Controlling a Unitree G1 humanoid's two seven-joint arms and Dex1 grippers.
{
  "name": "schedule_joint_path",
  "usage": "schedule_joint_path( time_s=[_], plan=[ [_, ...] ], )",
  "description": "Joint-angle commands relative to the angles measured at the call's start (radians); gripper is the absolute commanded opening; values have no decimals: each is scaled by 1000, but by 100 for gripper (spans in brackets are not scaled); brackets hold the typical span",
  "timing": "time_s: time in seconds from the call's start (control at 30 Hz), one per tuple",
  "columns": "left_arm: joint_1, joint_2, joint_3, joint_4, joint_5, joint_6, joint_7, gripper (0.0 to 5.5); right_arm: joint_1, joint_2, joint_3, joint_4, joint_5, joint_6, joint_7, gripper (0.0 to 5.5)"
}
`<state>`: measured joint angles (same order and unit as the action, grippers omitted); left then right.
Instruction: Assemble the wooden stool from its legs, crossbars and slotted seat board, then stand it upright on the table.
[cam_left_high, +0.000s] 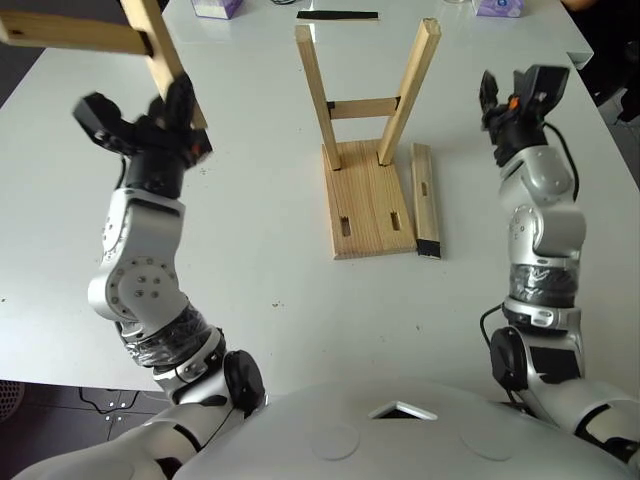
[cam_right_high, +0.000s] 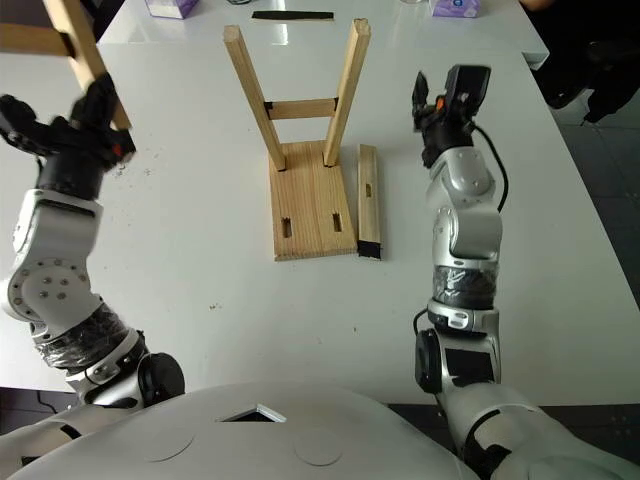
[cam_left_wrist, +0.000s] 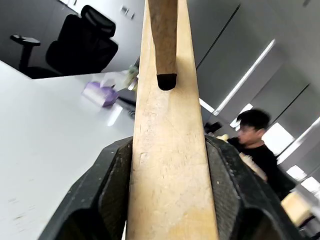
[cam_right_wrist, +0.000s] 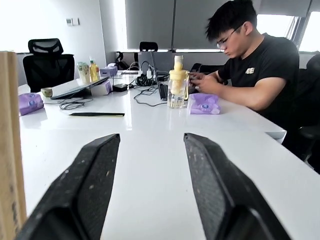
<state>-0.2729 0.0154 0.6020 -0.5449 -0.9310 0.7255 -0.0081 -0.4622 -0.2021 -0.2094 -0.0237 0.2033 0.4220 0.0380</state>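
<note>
Legs (cam_left_high: 160, 45) clenched by left end effector (cam_left_high: 170, 115) were best squared over seat (cam_left_high: 360, 195) slots; right end effector (cam_left_high: 503, 95) was released.

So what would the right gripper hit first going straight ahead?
Nothing close: the right gripper points over bare table. Farther along stands a bottle, probably the first thing met, though depth is unclear.

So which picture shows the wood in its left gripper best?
Left eye view: the leg and its crossbar show joined, held in the left gripper. Right eye view crops more; left wrist view gives a close strip between fingers.
</note>
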Motion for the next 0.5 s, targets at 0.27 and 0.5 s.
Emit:
schedule_joint_path(
  time_s=[0.27, 0.5],
  plan=[
    [150, 227, -225, -165, -294, 19, -429, 202, -139, -14, -96, -243, 759, 387, 378, 236],
    [164, 417, -279, -133, -289, 20, -614, 202, -68, -228, -66, -309, 1009, 560, 702, 317]
  ],
)
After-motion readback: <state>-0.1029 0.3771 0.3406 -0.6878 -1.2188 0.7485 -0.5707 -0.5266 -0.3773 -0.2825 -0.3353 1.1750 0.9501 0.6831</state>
